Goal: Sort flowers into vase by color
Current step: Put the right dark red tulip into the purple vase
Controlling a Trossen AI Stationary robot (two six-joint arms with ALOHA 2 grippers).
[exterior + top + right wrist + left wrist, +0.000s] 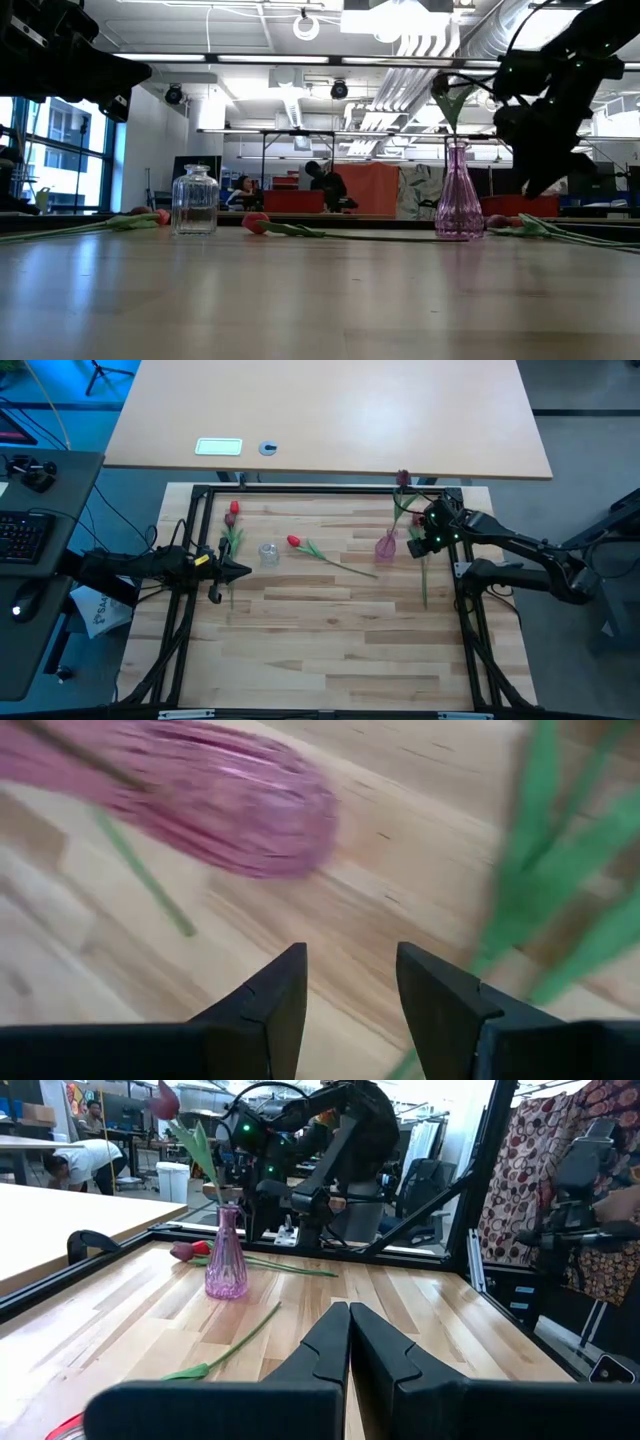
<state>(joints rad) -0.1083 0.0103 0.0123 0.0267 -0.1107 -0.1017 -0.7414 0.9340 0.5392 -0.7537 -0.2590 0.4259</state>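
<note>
A pink glass vase point(386, 546) point(459, 200) stands right of the table's middle. A dark maroon tulip point(165, 1100) stands in it with its stem down the neck. A clear glass vase point(268, 553) point(195, 200) stands to the left. Two red tulips lie flat near it, one point(233, 510) toward the far-left corner and one point(293, 541) with its stem reaching toward the pink vase. Another tulip point(424, 565) lies right of the pink vase. My right gripper point(350, 982) hovers open just right of the pink vase point(230, 810), beside green leaves point(540, 870). My left gripper point(236, 570) point(348, 1342) waits shut at the left.
A black metal frame point(320, 489) borders the wooden table. A larger desk point(330, 410) lies beyond the far edge. The near half of the table point(330, 650) is bare wood. People point(322, 185) are in the room behind.
</note>
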